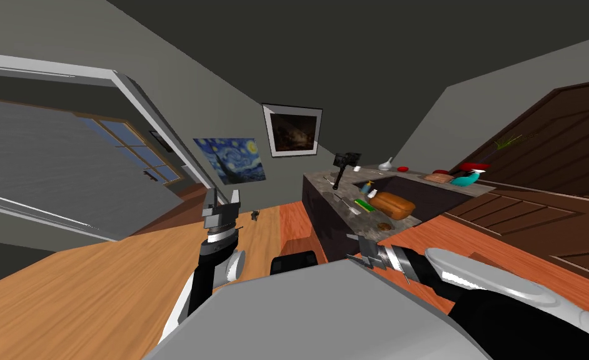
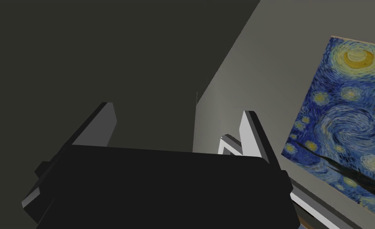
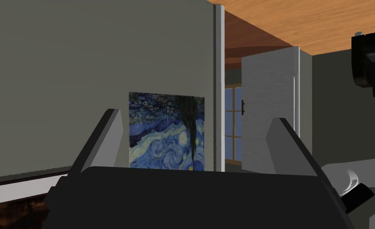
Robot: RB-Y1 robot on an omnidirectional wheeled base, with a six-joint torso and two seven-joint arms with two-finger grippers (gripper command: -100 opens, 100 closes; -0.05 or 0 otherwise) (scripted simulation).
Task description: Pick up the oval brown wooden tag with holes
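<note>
Currently | left gripper [image 1: 223,199], right gripper [image 1: 354,246] spread wide, empty | brown tag [image 1: 384,225] on counter [image 1: 318,177] (near right)

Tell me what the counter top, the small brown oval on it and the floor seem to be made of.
Counter top: probably stone with a matte finish, going by its mottled grey speckle.
Brown oval: possibly wood, judged from its flat brown colour alone; it is too small to show grain or holes.
Floor: wood by the look of it, orange-brown with faint streaks of grain.

Smooth wood-grain floor [image 1: 87,287], mottled stone-like countertop [image 1: 319,180], dark wooden panels [image 1: 556,137].
</note>
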